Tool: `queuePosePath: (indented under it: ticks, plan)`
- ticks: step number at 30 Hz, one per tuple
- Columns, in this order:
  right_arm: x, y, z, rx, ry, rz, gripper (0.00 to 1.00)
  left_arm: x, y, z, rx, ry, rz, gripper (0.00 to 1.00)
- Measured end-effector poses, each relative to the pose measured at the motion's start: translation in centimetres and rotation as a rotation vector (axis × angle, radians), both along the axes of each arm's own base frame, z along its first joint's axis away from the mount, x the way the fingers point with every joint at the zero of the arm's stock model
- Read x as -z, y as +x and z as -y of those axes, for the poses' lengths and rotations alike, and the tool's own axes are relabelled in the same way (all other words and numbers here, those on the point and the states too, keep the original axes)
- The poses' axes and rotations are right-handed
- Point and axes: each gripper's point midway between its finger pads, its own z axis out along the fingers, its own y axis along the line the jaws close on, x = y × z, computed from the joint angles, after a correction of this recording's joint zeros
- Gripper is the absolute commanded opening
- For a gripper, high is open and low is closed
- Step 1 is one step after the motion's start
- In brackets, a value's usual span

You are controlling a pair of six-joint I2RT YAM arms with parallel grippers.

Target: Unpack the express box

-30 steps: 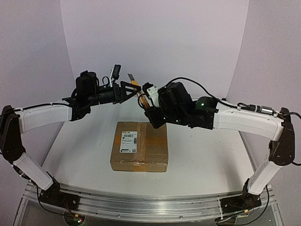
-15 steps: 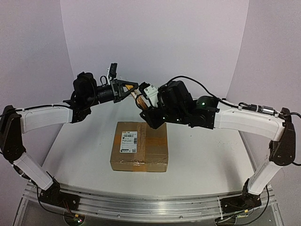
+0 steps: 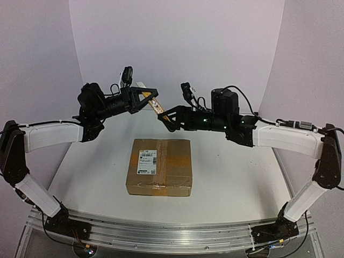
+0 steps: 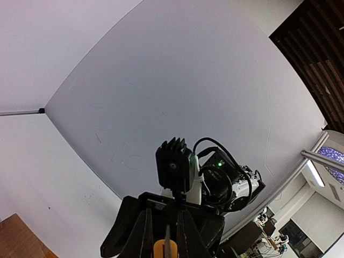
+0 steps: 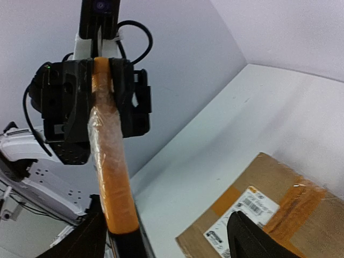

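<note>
Brown corrugated cardboard sits near the middle of the white bench [image 3: 231,177] in the overhead view: the express box [image 3: 159,166] lies flat, its white barcode label [image 3: 147,161] on the left part of its top and tan tape strips across the rest. Both arms are raised beyond its far edge, well above it. The left pincer [image 3: 152,97] is clamped on a utility knife [image 3: 155,105], which slants down towards the right pincer [image 3: 165,117]. That one is just beside the knife's lower end; from this view I cannot tell whether they touch.

From the left wrist, the two dark fingers [image 4: 142,236] of the left pincer [image 4: 165,239] stand narrow around the yellow-orange knife [image 4: 164,250]. The right arm [image 4: 226,180] faces it, a green light on its body. A corner of the express box [image 4: 19,242] shows at the lower left.

From the right wrist, the right pincer [image 5: 166,234] stands wide, with nothing clasped between its fingers. The orange knife [image 5: 110,161], part of it wrapped in clear film, hangs from the left pincer [image 5: 101,91], its lower end close to one right finger [image 5: 91,236]. Below lies the express box [image 5: 279,226] on the bench [image 5: 226,134], label [image 5: 242,215] and tape [image 5: 293,201] facing up.
</note>
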Motion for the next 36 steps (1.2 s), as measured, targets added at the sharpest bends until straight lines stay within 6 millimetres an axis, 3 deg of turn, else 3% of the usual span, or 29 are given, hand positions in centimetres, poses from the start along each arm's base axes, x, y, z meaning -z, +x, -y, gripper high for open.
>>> queuePosePath:
  ticks: [2,9,11,12,15,17,22,25,30,36]
  plan:
    - [0.0,-0.4,-1.0,-0.051,0.047,-0.031,0.61,-0.1,-0.1,0.0,0.003,-0.004,0.002,0.0]
    - [-0.8,-1.8,-2.8,-0.179,0.168,-0.107,0.01,-0.3,-0.1,0.0,0.002,-0.013,-0.001,0.0]
    - [-1.3,-2.3,-3.0,-0.209,0.189,-0.119,0.0,-0.3,-0.1,-0.2,0.008,-0.015,-0.005,0.01]
    - [-1.4,-2.4,-2.9,-0.218,0.196,-0.119,0.0,-0.3,-0.3,-0.3,0.009,-0.018,0.001,0.12]
    - [-0.7,-2.8,-2.6,-0.22,0.179,-0.145,0.0,0.5,-0.5,-0.5,0.004,0.001,0.013,0.66]
    - [0.7,-2.7,-2.0,-0.192,0.12,-0.184,0.0,1.9,-0.1,-1.1,-0.008,0.038,0.036,0.77]
    - [4.5,-2.0,1.8,-0.085,-0.184,-0.242,0.0,5.4,3.8,-6.8,-0.14,0.223,0.236,0.77]
    - [5.2,-2.7,4.1,-0.08,-0.374,-0.226,0.0,6.5,3.8,-8.8,-0.135,0.377,0.463,0.77]
    - [5.8,-5.2,6.0,-0.168,-0.65,-0.125,0.0,5.9,0.2,-6.8,0.035,0.497,0.849,0.77]
    - [7.1,-7.3,4.0,-0.342,-0.865,0.07,0.0,6.3,-5.3,-3.1,0.235,0.524,1.068,0.76]
